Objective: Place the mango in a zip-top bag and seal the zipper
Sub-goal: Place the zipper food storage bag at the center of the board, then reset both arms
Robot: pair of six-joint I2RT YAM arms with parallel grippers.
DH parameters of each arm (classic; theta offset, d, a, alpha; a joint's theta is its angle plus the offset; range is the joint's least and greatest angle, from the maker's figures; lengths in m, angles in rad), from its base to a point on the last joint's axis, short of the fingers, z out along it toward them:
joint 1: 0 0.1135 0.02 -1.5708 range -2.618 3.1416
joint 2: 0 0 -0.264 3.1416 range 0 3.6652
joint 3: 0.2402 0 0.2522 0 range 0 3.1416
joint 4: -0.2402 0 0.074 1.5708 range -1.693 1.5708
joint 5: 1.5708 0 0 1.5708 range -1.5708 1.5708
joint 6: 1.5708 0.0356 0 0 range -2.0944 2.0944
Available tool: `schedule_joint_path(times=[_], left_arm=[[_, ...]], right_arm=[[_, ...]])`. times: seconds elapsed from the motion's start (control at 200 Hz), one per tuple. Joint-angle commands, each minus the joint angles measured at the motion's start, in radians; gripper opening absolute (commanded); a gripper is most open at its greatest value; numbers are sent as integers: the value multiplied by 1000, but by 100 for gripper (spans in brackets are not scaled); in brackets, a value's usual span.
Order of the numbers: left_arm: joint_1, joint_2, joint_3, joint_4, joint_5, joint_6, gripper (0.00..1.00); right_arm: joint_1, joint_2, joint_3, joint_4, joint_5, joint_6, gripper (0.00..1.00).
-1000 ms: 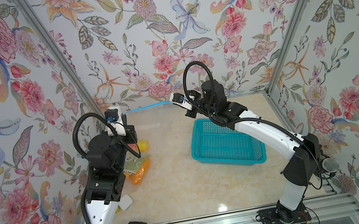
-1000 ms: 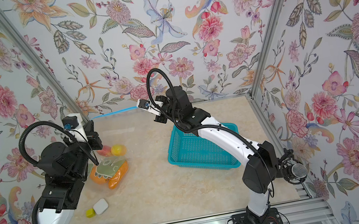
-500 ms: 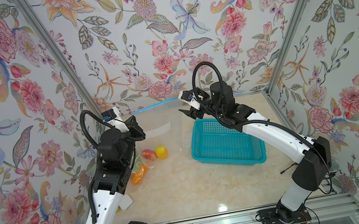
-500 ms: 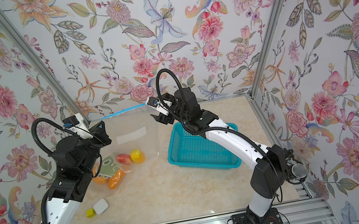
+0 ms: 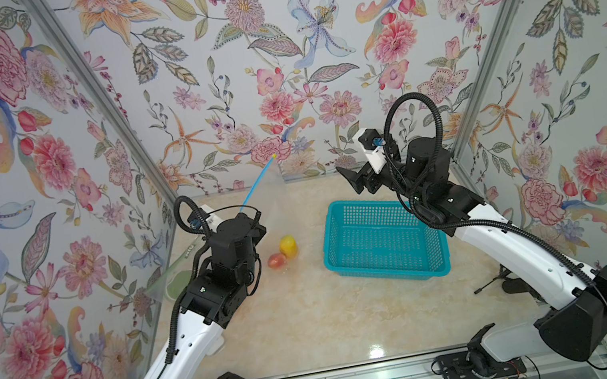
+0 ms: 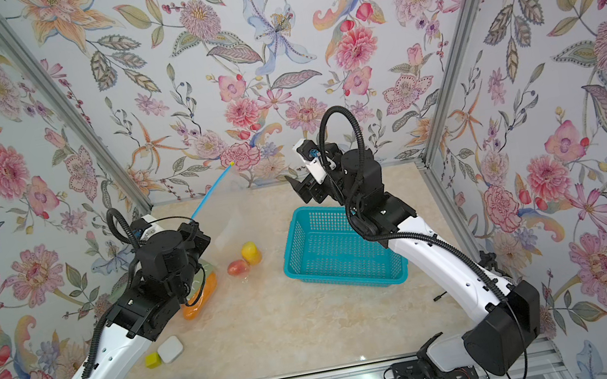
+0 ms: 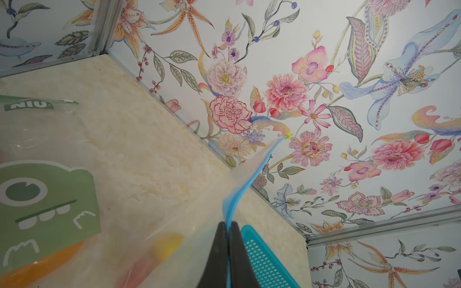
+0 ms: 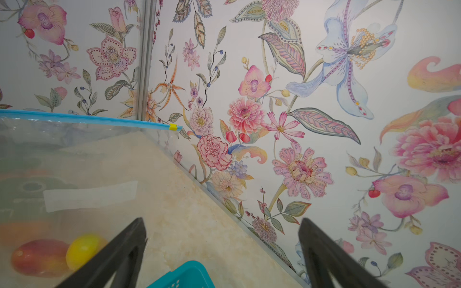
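Mango (image 5: 276, 260) sits low in the clear zip-top bag (image 8: 74, 154), touching a yellow fruit (image 5: 288, 246). Your left gripper (image 7: 227, 224) is clamped on the bag's blue zipper strip (image 8: 87, 119). Your right gripper (image 8: 222, 224) has its jaws wide apart, empty, near the teal basket (image 5: 382, 240).

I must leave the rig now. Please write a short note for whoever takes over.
Left pincer: shut on the blue zipper of the zip-top bag, holding it up.
Right pincer: open, holding nothing, near the basket.
Mango: seems inside the bag, at its bottom on the table, beside a yellow fruit.
Done: mango apparently bagged; yellow slider at the zipper's far end, so it looks sealed.
To do: check the seal, put the bag down.
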Motion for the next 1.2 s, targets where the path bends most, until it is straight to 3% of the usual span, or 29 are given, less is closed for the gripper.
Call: schedule_joint_path(times=[0.0, 0.135, 0.235, 0.36, 0.475, 0.575, 0.686, 0.721, 0.786, 0.841, 0.951, 1.056, 1.191], left_arm=[[-8, -41, -53, -113, -138, -200, 0], [-3, -118, -159, -216, -202, -304, 0], [55, -208, -236, -216, -213, -256, 0], [225, -275, -292, -134, -96, -66, 0], [396, -250, -321, -69, 62, 77, 0], [496, -194, -316, -79, 138, 129, 0], [547, -176, -318, -101, 135, 140, 0], [553, -182, -321, -107, 120, 134, 12], [558, -200, -328, -111, 80, 134, 50], [565, -220, -330, -112, 44, 144, 66], [597, -241, -314, -110, 17, 198, 83], [609, -236, -254, -168, -17, 258, 91], [606, -240, -221, -102, 94, 427, 99]], right_arm=[[4, -16, -30, -13, 50, 92, 94], [18, -31, -49, -17, 62, 139, 95], [42, -35, -61, -24, 84, 145, 95], [73, -35, -73, -28, 133, 132, 96], [86, -30, -80, -28, 168, 137, 96], [91, -43, -99, -28, 195, 154, 96], [92, -78, -139, -29, 234, 171, 97], [91, -90, -155, -30, 257, 178, 98], [90, -110, -186, -35, 301, 186, 98], [87, -130, -212, -45, 348, 200, 99], [68, -166, -260, -97, 448, 242, 99], [53, -225, -337, -129, 539, 286, 100], [9, -343, -491, -136, 629, 339, 100]])
